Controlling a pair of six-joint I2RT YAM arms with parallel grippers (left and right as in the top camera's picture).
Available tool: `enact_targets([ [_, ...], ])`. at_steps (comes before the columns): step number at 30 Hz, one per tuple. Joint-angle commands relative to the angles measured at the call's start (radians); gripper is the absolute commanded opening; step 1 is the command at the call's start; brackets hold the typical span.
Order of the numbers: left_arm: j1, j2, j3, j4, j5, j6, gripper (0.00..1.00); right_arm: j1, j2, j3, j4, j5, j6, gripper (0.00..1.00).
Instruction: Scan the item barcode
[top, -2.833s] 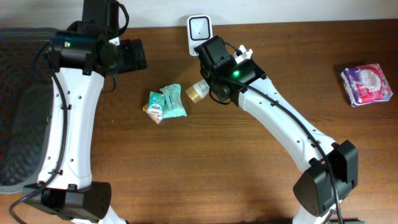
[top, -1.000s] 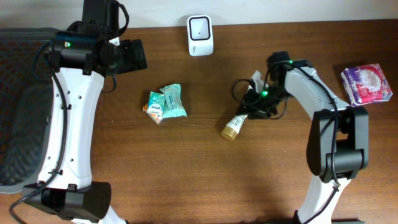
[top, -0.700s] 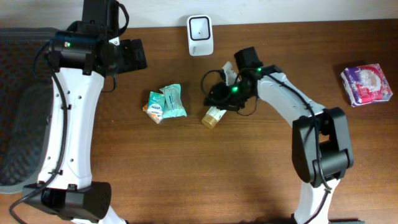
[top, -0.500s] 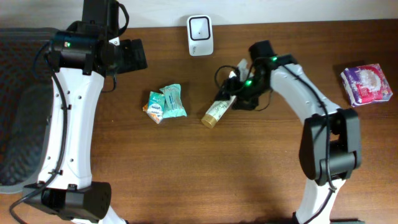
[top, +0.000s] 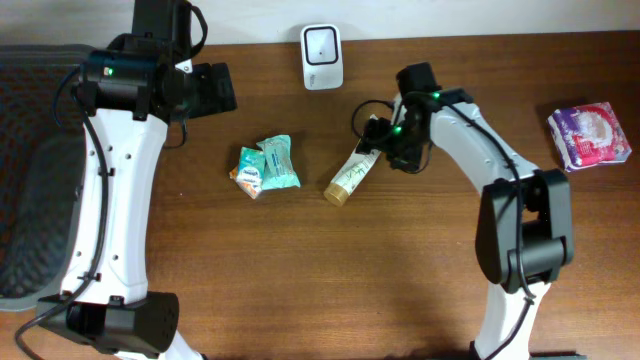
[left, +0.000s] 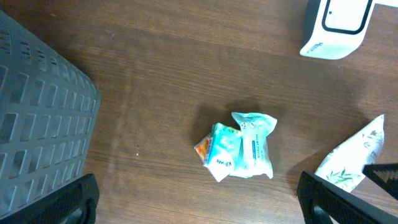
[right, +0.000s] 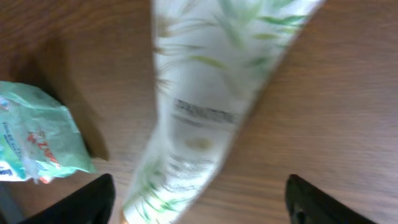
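Right tool (right: 199, 183): released. Its jaws have begun to close again, but they still stand clear on either side of the tube (top: 350, 178).
Tube: let go. It lies flat on the bench (top: 300, 280) just ahead of the right tool, crimped end nearest the jaws, cap end pointing away.
What changed: seconds ago you held the tube up close to the scanner (top: 322, 43). Since then you have carried it off, swung it round and laid it down.
Scanner: well apart from the right tool, off to one side, with nothing before its window.
Packets (top: 268, 166): beyond the tube's cap end, apart from it, unmoved.
Left tool (left: 196, 186): spread wide and empty above the bench, unmoved.
Meaning for you: the pass at the scanner looks finished and the right tool is closing on this item again. The frames cannot tell you whether the code read.
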Motion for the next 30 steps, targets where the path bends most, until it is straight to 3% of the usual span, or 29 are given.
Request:
enact_targets([
  [1, 0.002, -0.003, 0.01, 0.002, -0.007, 0.012, 0.99, 0.064, 0.018, 0.016, 0.052, -0.039, -0.024, 0.76],
  [4, 0.002, -0.003, 0.01, 0.002, -0.007, 0.012, 0.99, 0.093, 0.039, 0.016, 0.004, 0.184, 0.126, 0.71],
  [8, 0.002, -0.003, 0.01, 0.002, -0.007, 0.012, 0.99, 0.092, 0.077, 0.016, -0.012, 0.184, 0.138, 0.72],
  [10, 0.002, -0.003, 0.01, 0.002, -0.007, 0.012, 0.99, 0.098, 0.077, 0.016, -0.012, 0.18, 0.116, 0.53],
  [12, 0.002, -0.003, 0.01, 0.002, -0.007, 0.012, 0.99, 0.097, 0.076, 0.018, -0.032, 0.172, 0.101, 0.11],
  [13, 0.002, -0.003, 0.01, 0.002, -0.007, 0.012, 0.99, 0.09, 0.07, 0.019, -0.056, 0.167, 0.101, 0.04],
  [16, 0.002, -0.003, 0.01, 0.002, -0.007, 0.012, 0.99, 0.069, 0.036, 0.05, -0.169, 0.191, 0.064, 0.04],
  [21, 0.002, -0.003, 0.01, 0.002, -0.007, 0.012, 0.99, 0.074, 0.028, 0.185, -0.471, 0.48, 0.066, 0.04],
  [30, 0.002, -0.003, 0.01, 0.002, -0.007, 0.012, 0.99, 0.134, 0.06, 0.154, -0.5, 0.661, 0.064, 0.04],
])
